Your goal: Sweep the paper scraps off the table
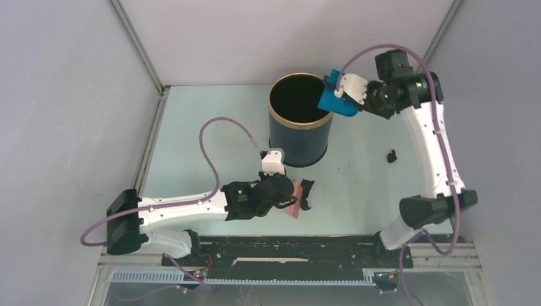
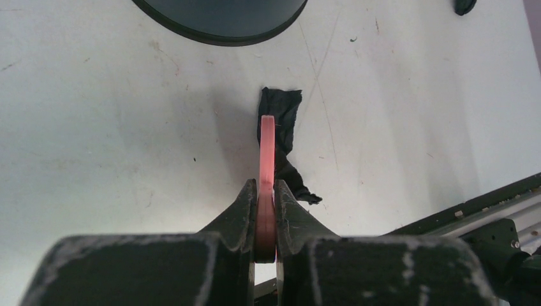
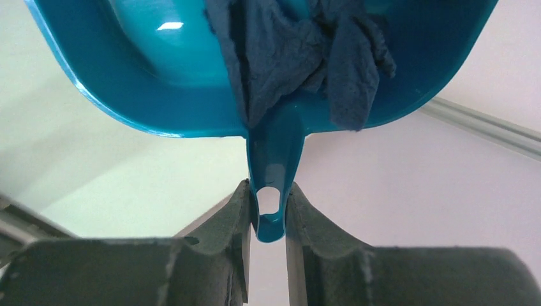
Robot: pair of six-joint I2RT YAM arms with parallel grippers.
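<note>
My left gripper (image 1: pixel 285 199) (image 2: pixel 266 186) is shut on the thin pink brush (image 2: pixel 266 150), held low over the table (image 1: pixel 210 134). A black paper scrap (image 2: pixel 281 124) (image 1: pixel 307 194) lies just beyond and to the right of the brush. Another black scrap (image 1: pixel 391 155) (image 2: pixel 464 6) lies further right. My right gripper (image 1: pixel 349 94) (image 3: pixel 268 189) is shut on the handle of the blue dustpan (image 1: pixel 335 100) (image 3: pixel 153 89), raised and tilted at the bin's right rim. Crumpled dark blue paper (image 3: pixel 300 54) rests in the pan.
A dark blue bin (image 1: pixel 300 121) (image 2: pixel 220 19) with a gold rim stands at mid-table, just beyond the left gripper. Grey walls close the back and sides. A black strip with rails (image 1: pixel 287 252) runs along the front edge.
</note>
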